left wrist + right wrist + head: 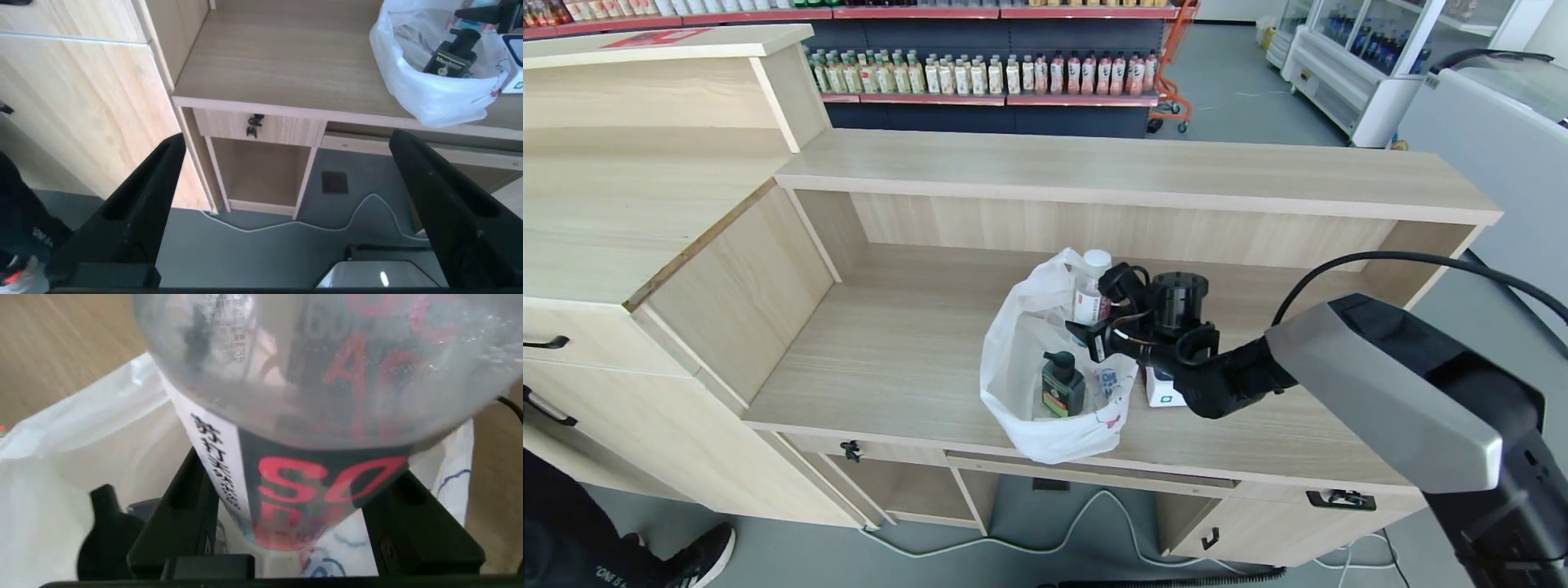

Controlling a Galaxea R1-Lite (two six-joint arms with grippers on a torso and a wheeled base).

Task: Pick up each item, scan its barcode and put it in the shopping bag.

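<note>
At a shop checkout table (890, 351), the robot's right hand (1104, 314) grips a clear bottle (1089, 292) with a red label and a white cap, holding it over the far rim of the white shopping bag (1013, 359). The bottle's long axis stands roughly upright, cap uppermost, and the bag's open mouth lies just below it, toward the robot's side. A dark pump bottle (1062, 385) already sits inside (a small white box (1162, 392) rests just beside the bag, under the arm). The left hand (288, 163) hangs released, fingers wide apart, above and out past the table's front edge and well apart from the bag. The drop appears to fall to the right arm: a short descent into the opening.
</note>
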